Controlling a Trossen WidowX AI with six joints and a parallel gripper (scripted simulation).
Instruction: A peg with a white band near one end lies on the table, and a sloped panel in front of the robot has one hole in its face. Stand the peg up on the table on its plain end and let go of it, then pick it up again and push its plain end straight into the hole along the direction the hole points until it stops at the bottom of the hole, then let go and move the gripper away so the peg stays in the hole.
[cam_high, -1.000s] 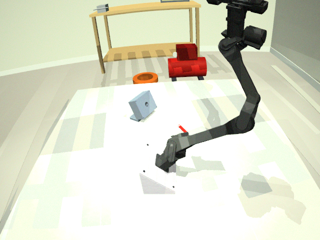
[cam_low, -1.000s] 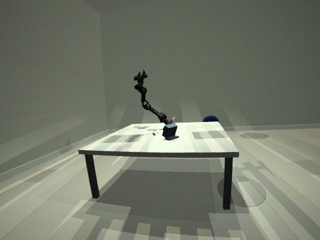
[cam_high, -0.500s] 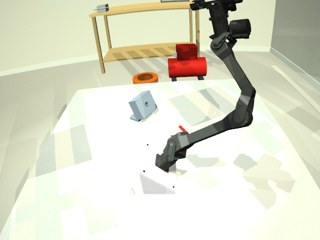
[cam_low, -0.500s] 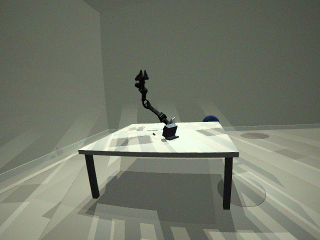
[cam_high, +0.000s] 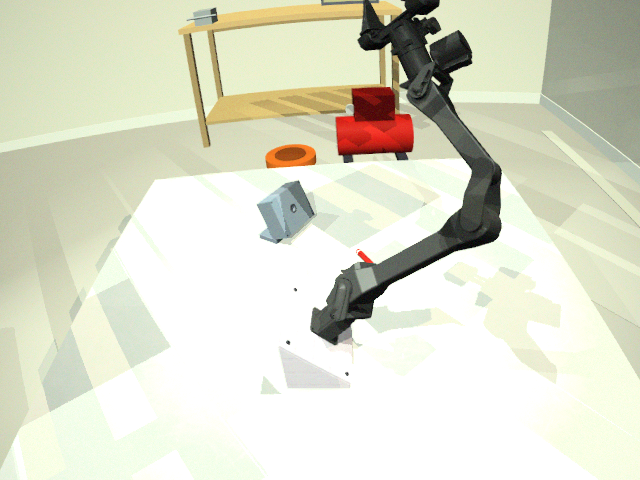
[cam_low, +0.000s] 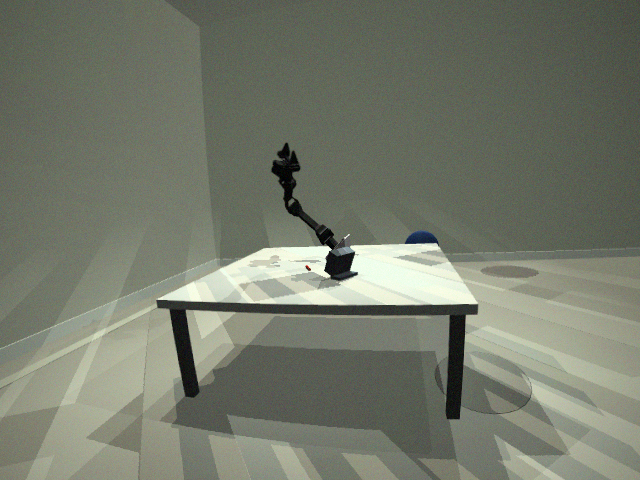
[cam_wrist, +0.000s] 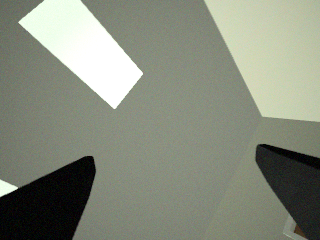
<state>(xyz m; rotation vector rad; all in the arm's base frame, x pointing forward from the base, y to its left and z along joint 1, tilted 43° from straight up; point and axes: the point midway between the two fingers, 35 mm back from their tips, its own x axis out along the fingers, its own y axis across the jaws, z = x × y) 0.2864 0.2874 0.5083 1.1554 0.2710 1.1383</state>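
The red peg (cam_high: 366, 257) (cam_low: 308, 267) lies on the table (cam_high: 206, 248) (cam_low: 413, 289), with its white band at the end toward the sloped panel in the top view; its other end is partly hidden behind the arm there. The grey-blue sloped panel (cam_high: 301, 204) (cam_low: 339, 262) stands beyond the peg, and its hole (cam_high: 293, 208) is empty. My gripper (cam_low: 290, 148) (cam_wrist: 175, 158) is open and empty, raised high above the table and pointing upward, far from peg and panel. Its top is cut off in the top view. The wrist view shows neither peg nor panel.
A pale wedge-shaped plate (cam_high: 312, 369) is by the arm's base. Behind the table are an orange ring (cam_high: 275, 159), a red tank (cam_high: 374, 135) and a wooden bench (cam_high: 248, 19). A blue ball (cam_low: 421, 237) shows beyond the table in the exterior view.
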